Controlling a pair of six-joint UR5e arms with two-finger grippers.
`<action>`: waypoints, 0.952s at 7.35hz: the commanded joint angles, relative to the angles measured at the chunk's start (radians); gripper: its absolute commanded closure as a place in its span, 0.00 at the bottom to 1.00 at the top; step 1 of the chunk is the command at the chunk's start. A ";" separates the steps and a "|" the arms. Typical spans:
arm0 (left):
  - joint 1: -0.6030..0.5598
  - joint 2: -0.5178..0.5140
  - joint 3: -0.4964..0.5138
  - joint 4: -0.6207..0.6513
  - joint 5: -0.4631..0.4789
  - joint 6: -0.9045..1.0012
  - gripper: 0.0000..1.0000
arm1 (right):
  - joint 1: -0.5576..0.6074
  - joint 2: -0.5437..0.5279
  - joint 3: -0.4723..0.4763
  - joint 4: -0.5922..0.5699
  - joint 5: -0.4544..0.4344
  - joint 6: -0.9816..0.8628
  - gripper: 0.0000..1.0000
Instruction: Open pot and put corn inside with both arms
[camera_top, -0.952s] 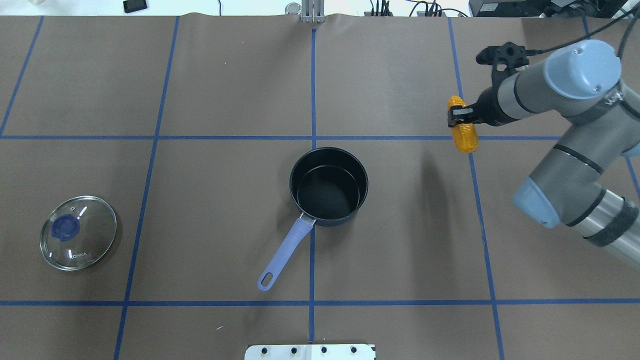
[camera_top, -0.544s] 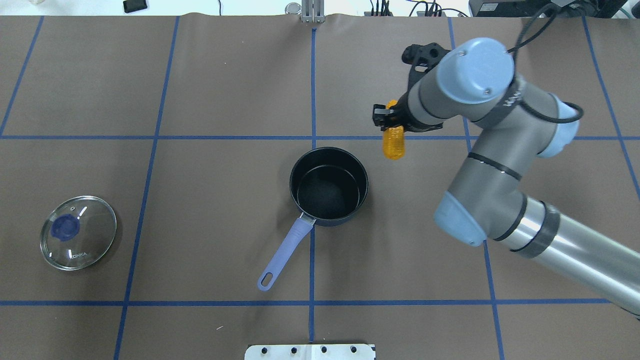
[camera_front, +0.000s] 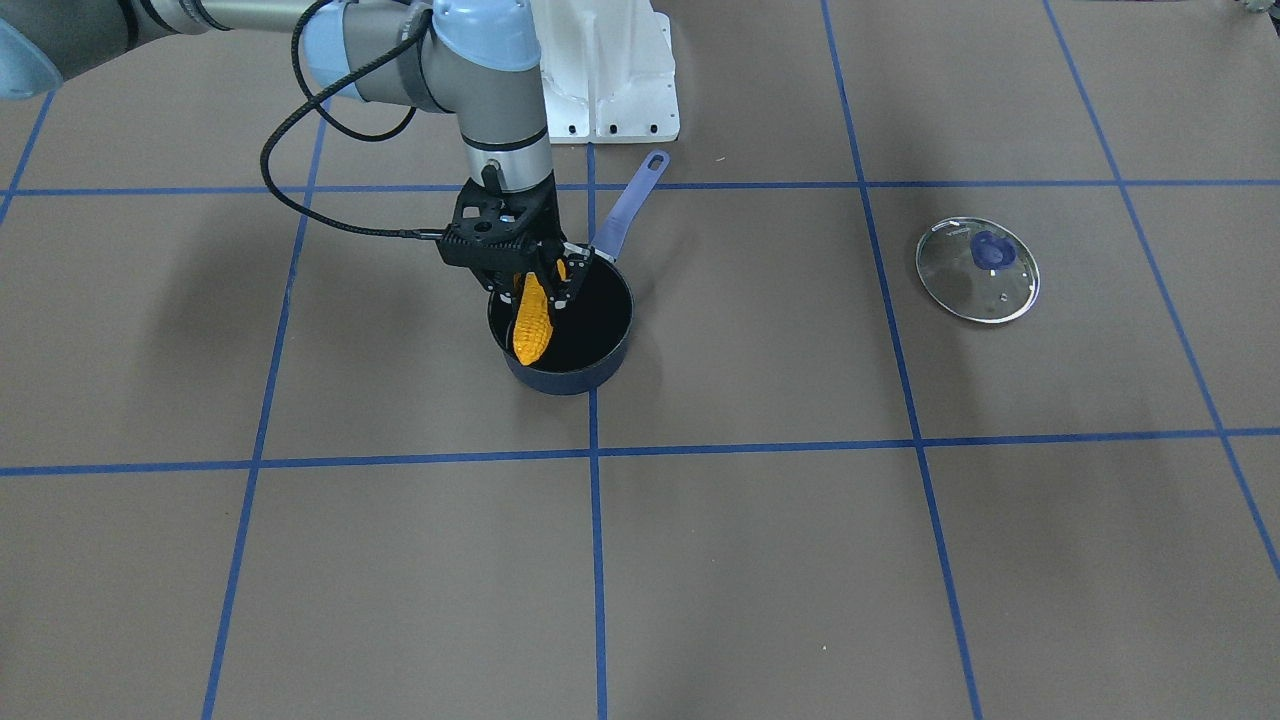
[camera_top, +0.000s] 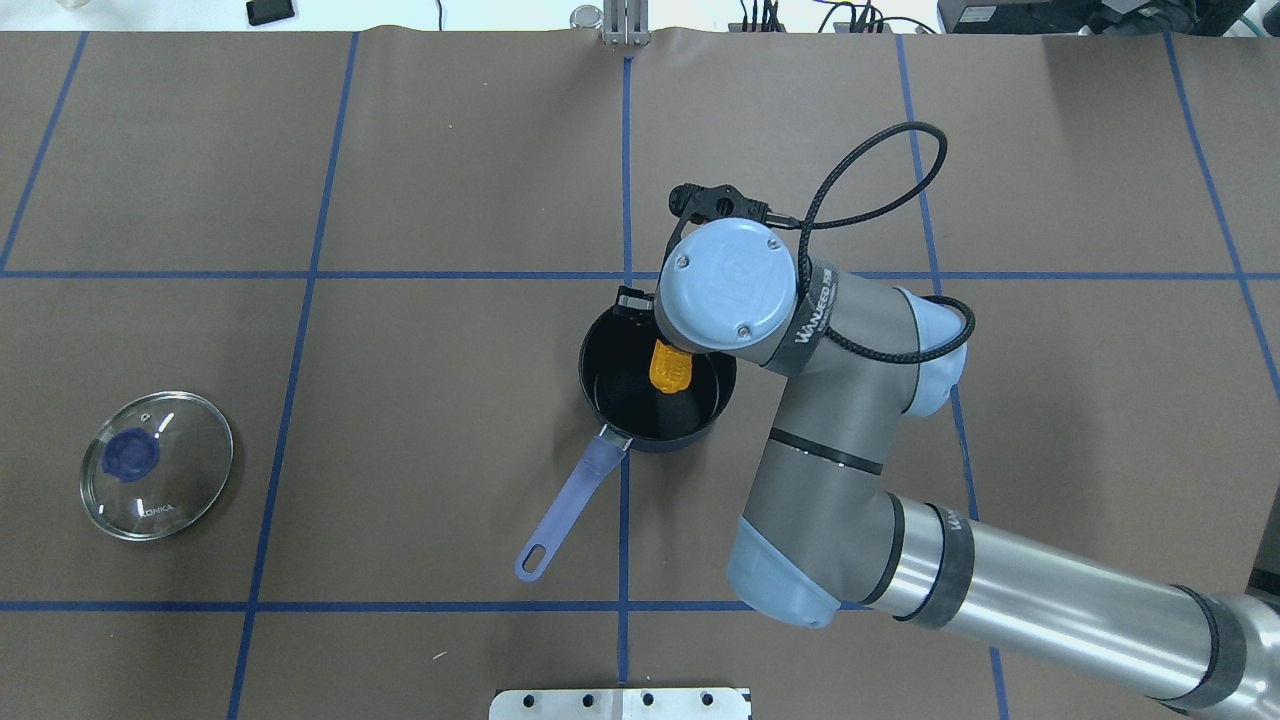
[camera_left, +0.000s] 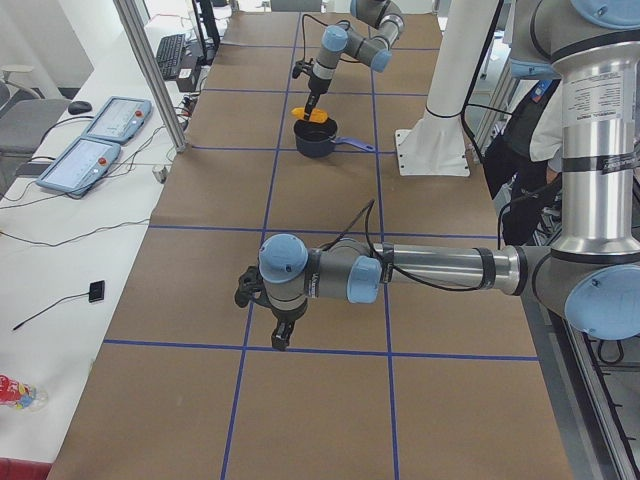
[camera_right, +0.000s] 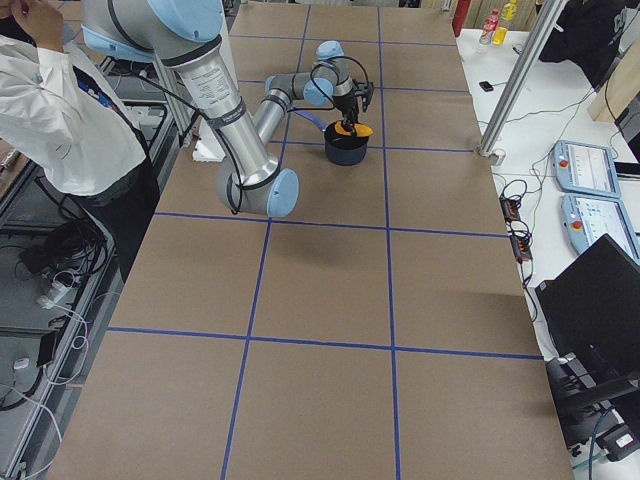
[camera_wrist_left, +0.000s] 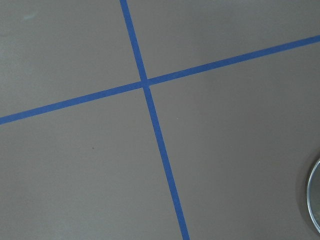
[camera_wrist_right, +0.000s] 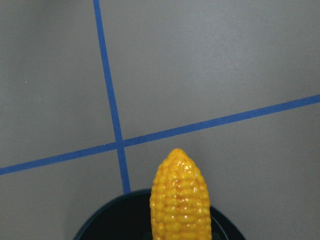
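Front-facing view: I am seeing the right fingers (camera_front: 566, 290) pinching the corn (camera_front: 531, 325) by its upper end. It is hanging tip-down over the open pot (camera_front: 560, 382). The lid (camera_front: 977, 270) is lying flat on the worktop (camera_front: 800, 560), well apart.
Overhead view: The wrist is hiding the right fingers here, and only the corn's lower part is showing, over the pot's floor.
Left side view: The left fingers (camera_left: 282, 335) are hanging over the worktop, far from the pot. I cannot tell whether they are spread or pressed together.
Right wrist view: The corn's tip is reaching past the pot's rim.
Left wrist view: This is showing only worktop and the lid's edge.
Progress: I am judging the opening done, with lowering and release left.
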 joint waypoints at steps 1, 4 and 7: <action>0.001 0.003 0.000 0.000 0.000 0.000 0.02 | -0.037 0.004 -0.023 0.000 -0.027 0.013 0.67; 0.001 0.003 0.012 0.000 0.000 0.002 0.02 | -0.048 -0.003 -0.033 0.002 -0.039 0.016 0.25; 0.001 0.003 0.012 -0.001 0.000 0.002 0.02 | -0.038 0.004 -0.019 0.002 -0.038 -0.002 0.00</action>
